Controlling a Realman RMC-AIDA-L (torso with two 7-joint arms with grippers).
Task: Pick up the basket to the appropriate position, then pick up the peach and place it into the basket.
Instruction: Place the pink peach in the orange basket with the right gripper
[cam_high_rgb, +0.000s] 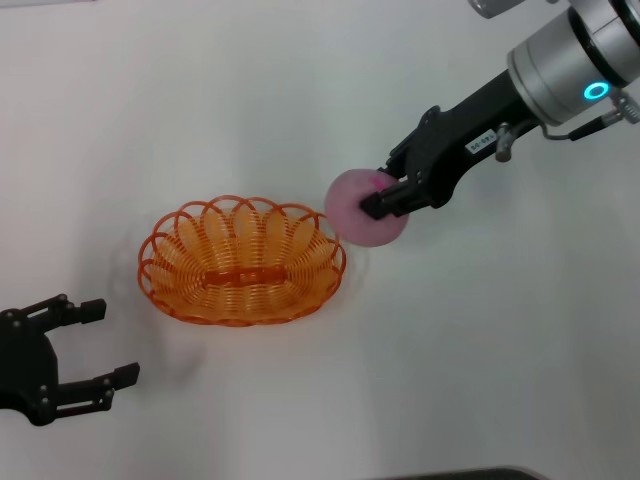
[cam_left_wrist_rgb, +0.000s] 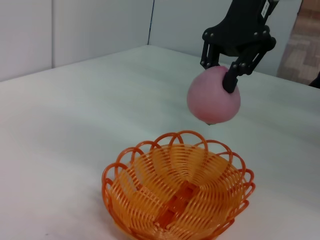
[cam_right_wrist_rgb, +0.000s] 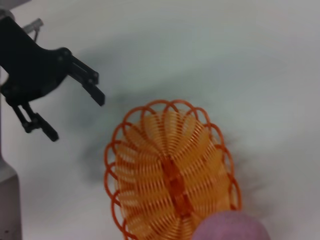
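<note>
Bright, even light; soft faint shadows.

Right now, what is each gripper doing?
Left gripper: open, empty, beside the basket.
Right gripper: shut on the peach, held above the table.

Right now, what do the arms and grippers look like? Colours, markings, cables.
Both grippers are matte black, linkage-style, with two slim fingers: left gripper, right gripper. The right has a small white label with dark print on its black body, then a silver cylindrical wrist with a glowing cyan ring and thin grey cables. No sleeves.
</note>
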